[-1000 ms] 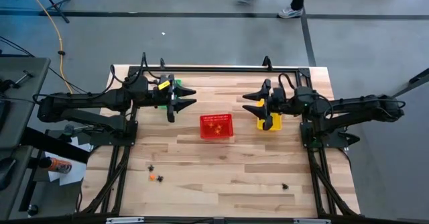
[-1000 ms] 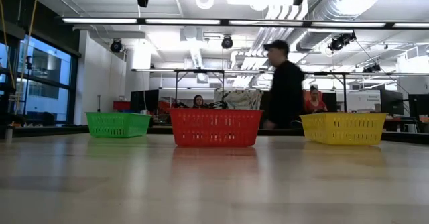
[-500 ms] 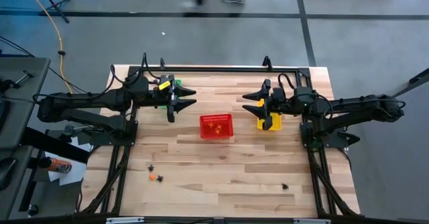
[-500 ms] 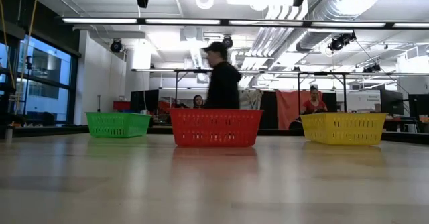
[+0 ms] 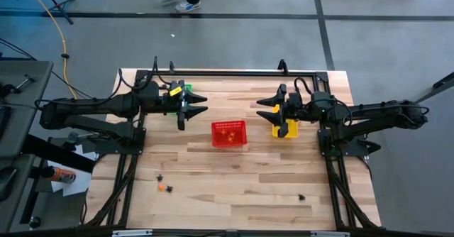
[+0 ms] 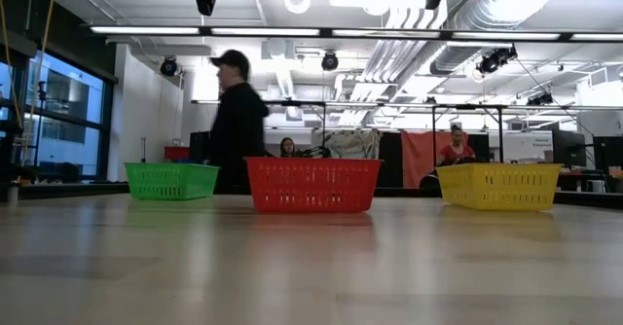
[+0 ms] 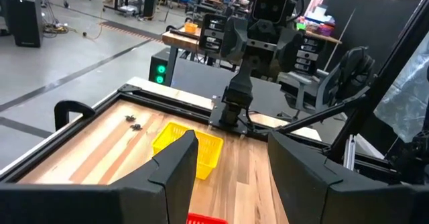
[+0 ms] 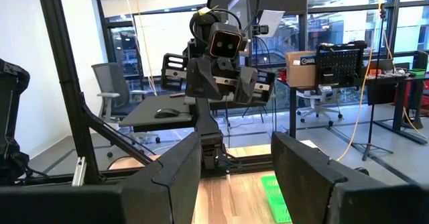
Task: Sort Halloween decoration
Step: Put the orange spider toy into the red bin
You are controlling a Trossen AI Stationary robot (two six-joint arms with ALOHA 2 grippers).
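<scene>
Trinkets are still loose on the table [image 5: 213, 187]: black one [image 5: 160, 177] and orange one [image 5: 162, 187] near the front left, another black one [image 5: 301, 196] front right, some orange bits inside the red basket [image 5: 229, 133] at centre.

Left gripper [image 5: 201, 103] hangs over the green basket [image 6: 171, 180], fingers apart, holding nothing.

Right gripper [image 5: 265, 104] hangs over the yellow basket [image 5: 284, 129], fingers apart, also empty.

Both are up in the air, well apart from any trinket.

High view is the only one showing the front trinkets. Low view shows all three baskets in a row and a person [image 6: 237, 121] walking behind the table, no trinkets. Left wrist view picks up two dark trinkets [image 7: 133, 122] near the yellow basket. Right wrist view shows the green basket corner and the left arm only.
</scene>
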